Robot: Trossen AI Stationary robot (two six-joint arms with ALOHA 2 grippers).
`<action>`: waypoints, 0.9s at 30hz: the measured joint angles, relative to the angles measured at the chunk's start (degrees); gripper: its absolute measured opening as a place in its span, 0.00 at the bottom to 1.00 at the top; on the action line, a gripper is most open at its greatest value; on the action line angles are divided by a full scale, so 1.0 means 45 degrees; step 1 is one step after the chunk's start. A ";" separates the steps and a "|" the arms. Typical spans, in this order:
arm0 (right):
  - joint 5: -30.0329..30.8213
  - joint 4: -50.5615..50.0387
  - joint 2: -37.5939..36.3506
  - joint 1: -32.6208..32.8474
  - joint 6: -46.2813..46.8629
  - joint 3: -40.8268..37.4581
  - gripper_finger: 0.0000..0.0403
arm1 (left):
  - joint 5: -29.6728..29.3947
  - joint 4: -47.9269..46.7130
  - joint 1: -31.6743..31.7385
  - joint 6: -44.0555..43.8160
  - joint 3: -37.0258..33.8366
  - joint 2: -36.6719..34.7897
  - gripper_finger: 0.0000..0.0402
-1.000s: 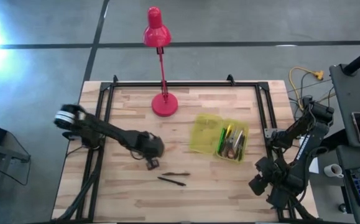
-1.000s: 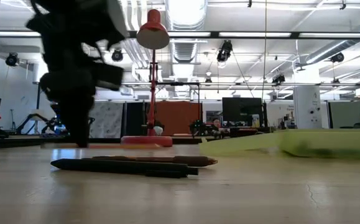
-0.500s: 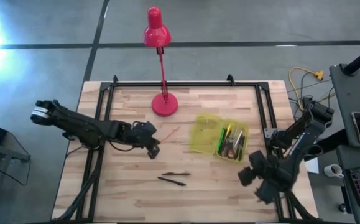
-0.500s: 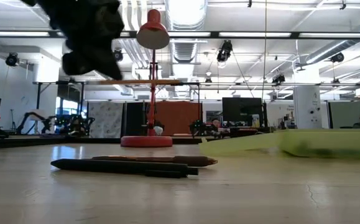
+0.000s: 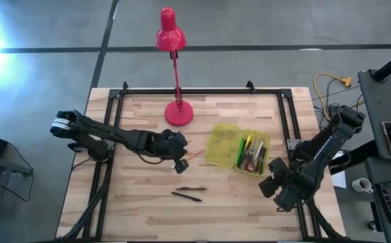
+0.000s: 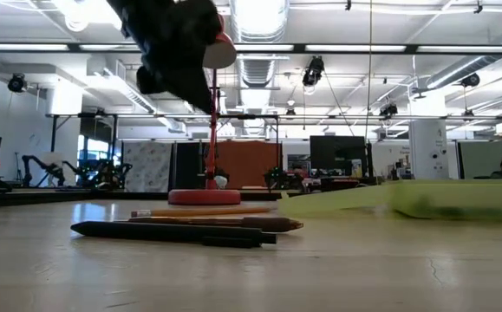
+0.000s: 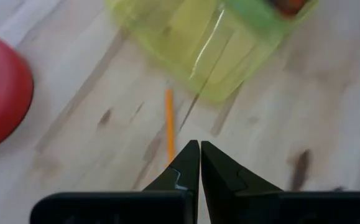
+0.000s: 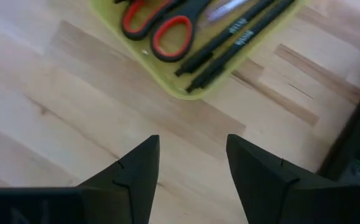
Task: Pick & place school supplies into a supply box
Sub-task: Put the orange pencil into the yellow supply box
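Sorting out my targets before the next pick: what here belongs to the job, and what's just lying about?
Job:
orange pencil
two dark pens
yellow-green box
scissors and pens in the box

Lying about:
red lamp

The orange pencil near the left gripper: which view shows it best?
The left wrist view: the orange pencil runs from the shut left gripper toward the supply box. The high view shows a thin sliver beside that gripper. The low view shows it lying flat behind two dark pens. The right wrist view misses it.

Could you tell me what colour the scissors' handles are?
Red, clearest in the right wrist view: the scissors lie in the supply box.
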 joint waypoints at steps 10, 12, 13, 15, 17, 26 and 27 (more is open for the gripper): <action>0.0013 0.0787 0.0082 -0.0005 -0.0689 0.0066 0.45 | 0.1480 -0.0648 -0.0015 0.0261 -0.0175 0.1403 0.12; 0.0025 0.1164 0.0082 -0.0023 -0.0907 0.0066 0.45 | 0.1858 -0.1190 -0.0157 -0.0092 -0.0189 0.1462 0.18; 0.0038 0.1313 0.0082 -0.0072 -0.1007 0.0068 0.45 | 0.1885 -0.1460 -0.0301 -0.0221 -0.0245 0.1450 0.20; 0.0067 0.1538 0.0082 -0.0238 -0.1209 0.0068 0.45 | 0.1835 -0.1649 -0.0553 -0.0356 -0.0531 0.1420 0.22; 0.0351 0.1632 0.0082 -0.0539 -0.1241 0.0083 0.45 | 0.1785 -0.1471 -0.0703 -0.0638 -0.0848 0.1413 0.23; 0.1366 0.3012 0.0082 -0.3155 -0.5088 0.0791 0.45 | 0.1700 0.0263 -0.0754 -0.1571 -0.2344 0.1383 0.23; 0.1361 0.3466 0.0082 -0.3562 -0.6116 0.0914 0.45 | 0.1705 0.0454 -0.0793 -0.1574 -0.2516 0.1381 0.23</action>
